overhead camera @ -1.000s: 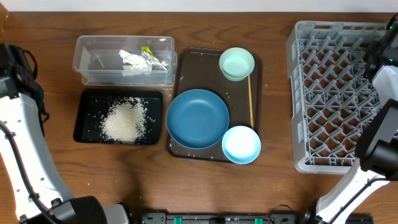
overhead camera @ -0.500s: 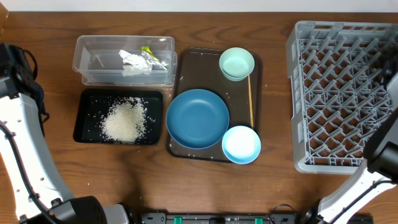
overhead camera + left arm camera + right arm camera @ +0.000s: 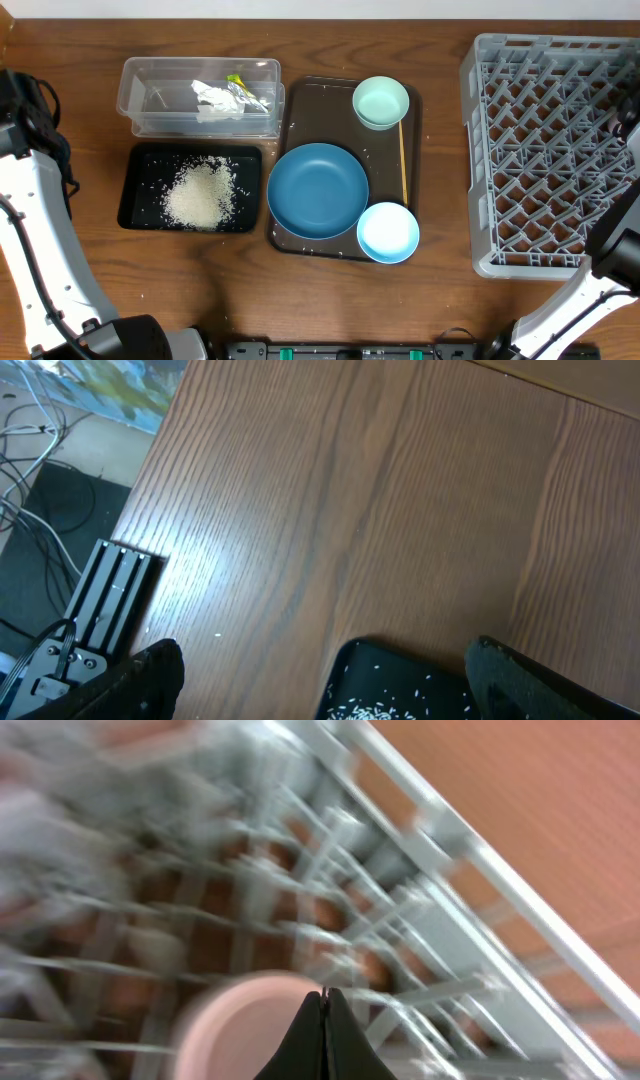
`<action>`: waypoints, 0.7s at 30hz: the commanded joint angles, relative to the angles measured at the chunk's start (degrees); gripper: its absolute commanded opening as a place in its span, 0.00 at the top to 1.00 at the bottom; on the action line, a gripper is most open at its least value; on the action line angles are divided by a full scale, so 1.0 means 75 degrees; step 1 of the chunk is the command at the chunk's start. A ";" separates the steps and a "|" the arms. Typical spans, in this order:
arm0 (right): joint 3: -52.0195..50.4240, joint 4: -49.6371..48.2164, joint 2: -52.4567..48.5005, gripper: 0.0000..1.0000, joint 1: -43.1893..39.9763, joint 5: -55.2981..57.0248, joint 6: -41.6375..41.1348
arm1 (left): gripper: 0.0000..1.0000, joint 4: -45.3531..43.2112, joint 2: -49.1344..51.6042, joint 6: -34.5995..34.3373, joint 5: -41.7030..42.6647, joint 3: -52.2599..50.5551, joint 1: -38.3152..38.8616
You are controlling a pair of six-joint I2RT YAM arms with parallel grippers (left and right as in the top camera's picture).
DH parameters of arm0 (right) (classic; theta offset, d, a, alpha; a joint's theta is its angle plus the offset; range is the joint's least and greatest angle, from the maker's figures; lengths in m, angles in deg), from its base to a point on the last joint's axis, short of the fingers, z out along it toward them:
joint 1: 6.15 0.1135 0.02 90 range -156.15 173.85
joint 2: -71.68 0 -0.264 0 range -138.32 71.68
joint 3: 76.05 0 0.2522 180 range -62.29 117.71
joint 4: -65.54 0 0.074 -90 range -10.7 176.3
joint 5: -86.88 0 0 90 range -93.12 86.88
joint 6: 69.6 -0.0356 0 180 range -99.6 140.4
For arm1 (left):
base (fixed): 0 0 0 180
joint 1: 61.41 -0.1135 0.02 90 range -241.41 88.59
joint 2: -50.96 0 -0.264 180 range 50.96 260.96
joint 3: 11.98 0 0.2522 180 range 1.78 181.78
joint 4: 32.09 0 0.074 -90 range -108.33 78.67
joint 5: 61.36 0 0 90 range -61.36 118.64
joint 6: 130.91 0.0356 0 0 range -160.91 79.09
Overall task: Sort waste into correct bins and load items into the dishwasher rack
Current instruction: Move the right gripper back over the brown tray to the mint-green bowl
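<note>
My right gripper (image 3: pixel 323 995) is shut on the rim of the small pink cup (image 3: pixel 240 1030), over the grey dishwasher rack (image 3: pixel 420 910); this view is blurred. The rack (image 3: pixel 545 150) stands at the right with nothing showing in it from overhead. My left gripper (image 3: pixel 322 660) is open and empty high at the table's left edge, left of the black tray (image 3: pixel 400 685). Rice (image 3: pixel 200 193) lies in the black tray (image 3: pixel 140 205). The clear tub (image 3: pixel 145 100) holds crumpled paper (image 3: pixel 215 97) and a yellow-green wrapper (image 3: pixel 238 82). The blue plate (image 3: pixel 318 190), mint bowl (image 3: pixel 380 102), light blue bowl (image 3: pixel 388 232) and chopstick (image 3: pixel 403 160) are left of the rack.
The plate, both bowls and the chopstick rest on a dark brown serving tray (image 3: pixel 300 100) at mid-table. My left arm (image 3: pixel 30 190) runs along the left edge and my right arm (image 3: pixel 620 230) along the right edge, beside the rack. Cables and a black block (image 3: pixel 110 600) lie off the table's left.
My right arm has swung from over the rack's far right corner toward the right edge, mostly leaving the overhead view. The left arm and table objects have not moved.
</note>
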 commanded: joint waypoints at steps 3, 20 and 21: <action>-0.0052 0.0204 0.0114 0.99 -0.0108 0.1813 -0.0221 | 0.08 0.0044 -0.0052 -0.0122 -0.0064 0.0015 -0.0032; -0.0052 0.0466 0.2795 0.29 0.0583 -0.4663 -0.2148 | 0.08 0.0044 -0.0052 -0.0122 -0.0064 0.0015 -0.0032; -0.0052 0.0458 0.2955 0.19 0.0629 -0.5587 -0.2209 | 0.08 0.0044 -0.0052 -0.0122 -0.0064 0.0015 -0.0032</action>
